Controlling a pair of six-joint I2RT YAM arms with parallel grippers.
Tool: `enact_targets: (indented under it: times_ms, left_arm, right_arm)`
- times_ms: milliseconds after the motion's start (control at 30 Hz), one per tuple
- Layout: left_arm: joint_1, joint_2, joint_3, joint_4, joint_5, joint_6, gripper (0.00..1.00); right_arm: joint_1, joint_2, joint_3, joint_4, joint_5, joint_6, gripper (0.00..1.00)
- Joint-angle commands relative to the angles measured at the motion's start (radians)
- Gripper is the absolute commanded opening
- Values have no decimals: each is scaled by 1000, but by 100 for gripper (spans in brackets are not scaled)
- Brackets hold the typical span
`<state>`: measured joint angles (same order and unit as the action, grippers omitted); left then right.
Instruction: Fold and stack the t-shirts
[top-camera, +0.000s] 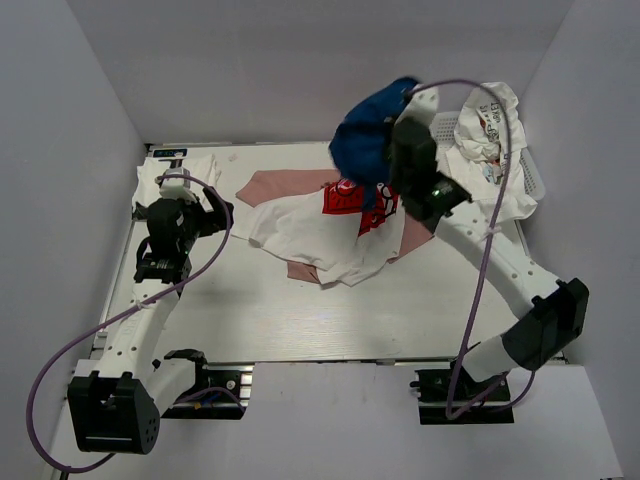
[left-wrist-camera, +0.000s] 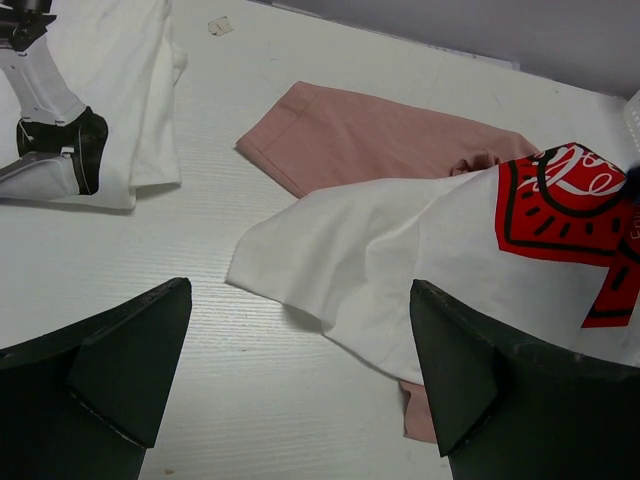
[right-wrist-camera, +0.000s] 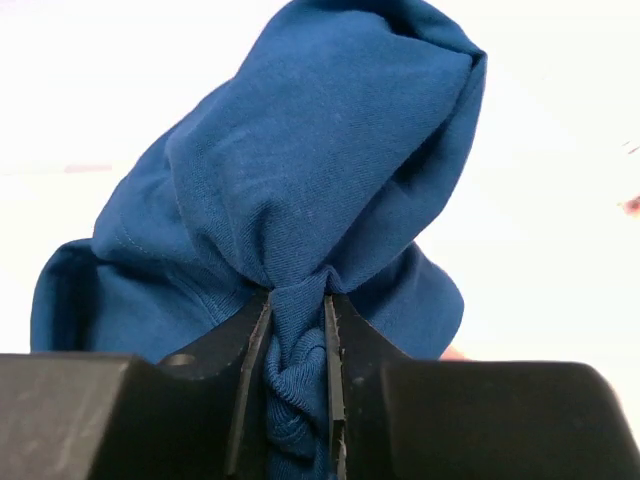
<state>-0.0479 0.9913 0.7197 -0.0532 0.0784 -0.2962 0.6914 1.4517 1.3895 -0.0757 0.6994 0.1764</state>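
My right gripper (top-camera: 392, 140) is shut on a bunched blue t-shirt (top-camera: 365, 135) and holds it up above the back of the table; in the right wrist view the blue t-shirt (right-wrist-camera: 290, 200) hangs from between the jaws of my right gripper (right-wrist-camera: 297, 330). A white t-shirt with a red graphic (top-camera: 325, 228) lies crumpled in the middle over a dusty-pink t-shirt (top-camera: 285, 184); the left wrist view shows the white one (left-wrist-camera: 420, 250) and the pink one (left-wrist-camera: 370, 135). My left gripper (top-camera: 215, 207) is open and empty, left of them; it also shows in the left wrist view (left-wrist-camera: 300, 375). A folded white t-shirt (top-camera: 165, 183) lies at the back left.
A white slotted basket (top-camera: 525, 170) with crumpled white cloth (top-camera: 490, 125) in it stands at the back right. Purple cables loop over both arms. Grey walls close in the table's sides and back.
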Motion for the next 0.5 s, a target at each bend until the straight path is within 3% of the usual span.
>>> enact_targets:
  times_ms: [0,167,400,433,467]
  left_arm:
    - [-1,-13,37,-7,-14,8,100]
    - [-1,-3,37,-7,-14,8,100]
    - [-1,7,46,-16,-23,8,100]
    - [-1,16,46,-16,-23,8,100]
    - [-1,17,46,-16,-23,8,100]
  right_arm:
    - [-136,56,210,132,132,-92,0]
    - [-367,230,420,142,172,-166,0]
    - [-581,462,540,-50,-69,-124,0]
    - [-589,482,546,-70,-115,-117,17]
    - [-610,508,587,-132,-135,-103,44]
